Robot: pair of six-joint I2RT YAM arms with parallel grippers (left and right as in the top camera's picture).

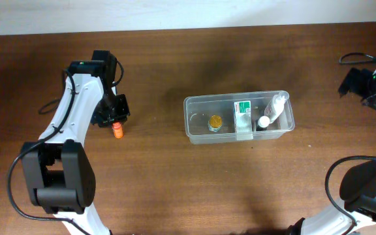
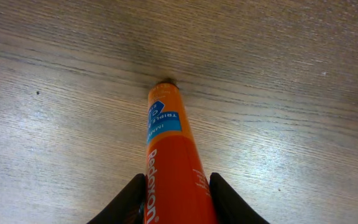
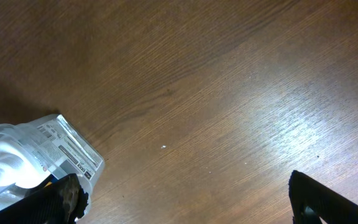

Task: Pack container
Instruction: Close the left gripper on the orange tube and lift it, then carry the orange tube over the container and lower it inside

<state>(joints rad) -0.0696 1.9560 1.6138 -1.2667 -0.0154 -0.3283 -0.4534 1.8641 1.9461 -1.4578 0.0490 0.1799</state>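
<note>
Brown wooden table (image 1: pixel 175 189): left gripper (image 2: pixel 179 190) clamps the orange tube (image 2: pixel 169 137), tip on the wood. Right gripper (image 3: pixel 185 186) gapes empty. Next, I reckon: lift, carry right into the container (image 1: pixel 198 117).

A wooden table (image 1: pixel 175 183) bears an orange tube (image 2: pixel 174 162) at its left side, blue-labelled and lettered "Redoxon", its far end touching the wood. Near the middle are a round gold cap (image 1: pixel 215 121), a white-and-green box (image 1: pixel 242 116) just beside it and a slanted white bottle (image 1: pixel 274 109). In the right wrist view, a clear pack (image 3: pixel 48 152) with a printed label lies on the wood
</note>
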